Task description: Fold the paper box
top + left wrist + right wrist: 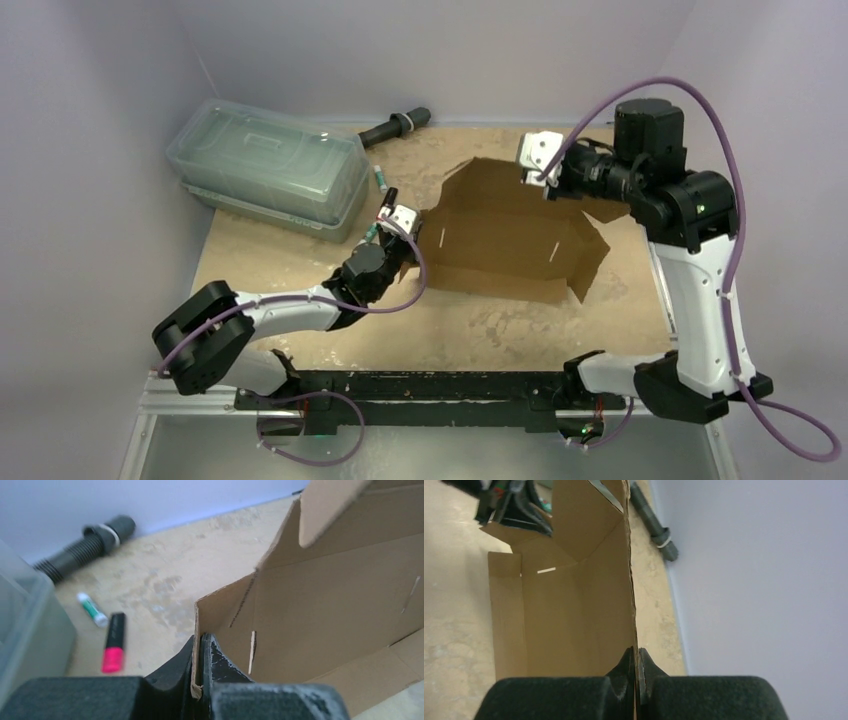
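The paper box (510, 240) is a brown cardboard sheet partly raised into a shallow tray in the middle of the table. My left gripper (402, 248) is shut on its left wall; in the left wrist view the cardboard edge (196, 630) runs down between the two black fingers (220, 660). My right gripper (528, 178) is shut on the back wall near its right end; in the right wrist view that wall's thin edge (631, 580) stands upright between the fingertips (624, 667). The box floor (559, 625) lies to the left of it.
A clear greenish plastic lidded container (270, 165) stands at the back left. A black threaded tool (395, 127) lies by the back wall. A green-and-white tube (91, 609) and a pink-and-black marker (114, 642) lie on the table left of the box.
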Robot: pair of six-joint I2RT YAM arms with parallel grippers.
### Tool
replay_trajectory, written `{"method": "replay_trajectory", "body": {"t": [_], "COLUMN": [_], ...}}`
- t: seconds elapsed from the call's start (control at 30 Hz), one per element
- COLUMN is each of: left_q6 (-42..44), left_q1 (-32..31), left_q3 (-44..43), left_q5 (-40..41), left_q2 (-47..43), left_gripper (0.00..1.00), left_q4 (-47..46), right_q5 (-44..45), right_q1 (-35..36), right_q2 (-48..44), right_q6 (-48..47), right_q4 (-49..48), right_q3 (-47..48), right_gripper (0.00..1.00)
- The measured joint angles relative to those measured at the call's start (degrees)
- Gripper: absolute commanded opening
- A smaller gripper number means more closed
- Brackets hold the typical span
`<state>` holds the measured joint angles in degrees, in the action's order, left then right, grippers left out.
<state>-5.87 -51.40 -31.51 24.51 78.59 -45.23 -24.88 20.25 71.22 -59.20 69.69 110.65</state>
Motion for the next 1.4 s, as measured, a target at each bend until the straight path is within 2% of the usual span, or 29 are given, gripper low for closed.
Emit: {"method": "replay_trajectory", "body": {"t": [0.13, 0.23, 0.4, 0.6, 0.7, 0.83, 0.9, 0.97, 1.03, 1.13, 1.3, 1.4], "left_q6": [9.9, 15.5, 20.0, 19.3, 17.2, 14.3, 12.4, 10.2, 6.8, 0.0, -8.3, -9.6], "left_q1": [0.9, 1.9, 4.0, 4.5, 4.5, 4.5, 4.7, 4.9, 5.6, 9.1, 14.6, 15.1], "left_q3": [-2.4, -4.2, -1.7, 4.3, 8.0, 11.9, 13.7, 15.4, 17.5, 21.3, 23.8, 21.0], "left_q5": [0.7, 0.7, -1.1, -4.9, -6.5, -8.9, -10.3, -11.6, -13.6, -17.0, -18.1, -15.8], "left_q2": [4.1, 6.8, 10.6, 15.3, 16.0, 15.7, 15.1, 13.3, 9.6, -0.6, -20.3, -26.0], "left_gripper": [0.0, 0.0, 0.0, 0.0, 0.13, 0.48, 0.6, 0.67, 0.69, 0.74, 0.73, 0.72], "left_q4": [-8.0, -13.4, -22.9, -32.4, -35.8, -38.2, -37.7, -36.5, -35.0, -31.5, -20.2, -9.4], "right_q5": [1.0, 0.3, -3.4, -6.8, -7.8, -7.8, -7.7, -7.4, -7.1, -6.8, -6.8, -7.4], "right_q1": [-0.1, -0.1, 0.0, 0.4, 0.4, 0.4, 0.4, 0.3, 0.3, 0.3, 0.3, 0.3], "right_q2": [5.0, 6.0, -0.2, -3.7, -3.1, -3.0, -3.0, -3.0, -3.0, -3.0, -3.0, -3.1], "right_q6": [0.9, 0.7, -2.1, -3.6, -3.5, -3.3, -3.0, -2.6, -2.3, -1.7, -1.8, -2.0], "right_q4": [-0.6, -0.7, -1.1, -1.2, -1.5, -1.9, -2.1, -2.5, -2.9, -3.1, -3.1, -3.0], "right_q3": [8.0, 9.6, -0.9, -12.4, -14.5, -14.6, -14.6, -14.8, -15.3, -15.8, -16.0, -17.3], "right_gripper": [0.0, 0.0, 0.0, 0.0, 0.0, 0.0, 0.0, 0.0, 0.0, 0.0, 0.0, 0.0]}}
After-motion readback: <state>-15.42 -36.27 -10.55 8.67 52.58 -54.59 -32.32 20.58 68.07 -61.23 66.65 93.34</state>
